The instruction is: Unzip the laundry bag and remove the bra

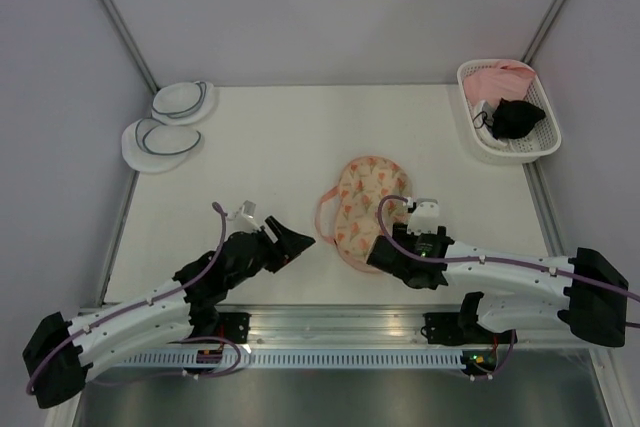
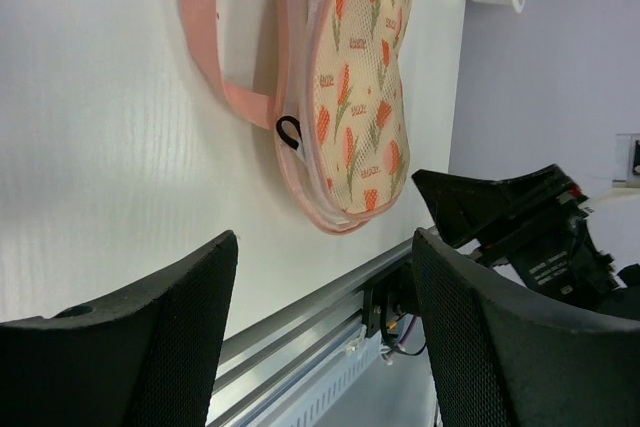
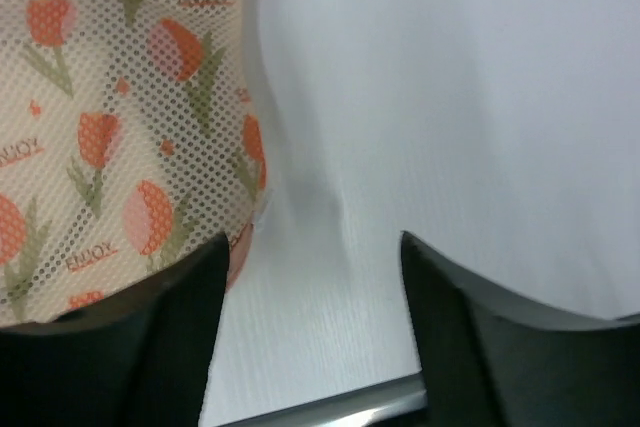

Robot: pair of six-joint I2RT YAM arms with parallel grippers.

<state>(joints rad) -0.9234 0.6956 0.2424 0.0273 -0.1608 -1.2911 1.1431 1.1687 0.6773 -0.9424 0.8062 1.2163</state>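
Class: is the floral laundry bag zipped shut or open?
Shut, it seems: the laundry bag lies flat on the table, edges together along the zip, with no lining or bra showing.

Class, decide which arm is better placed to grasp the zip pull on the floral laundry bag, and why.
Left, likely. The left fingers stand open facing the zip pull on the edge of the laundry bag. Beside the right fingers only mesh shows, no pull.

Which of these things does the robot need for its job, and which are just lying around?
For the job: the flowery laundry bag and its black zip pull. The bra is not in sight.

Just lying about: the white basket, the pink garment and black garment in it, the far white pouch, the near white pouch.
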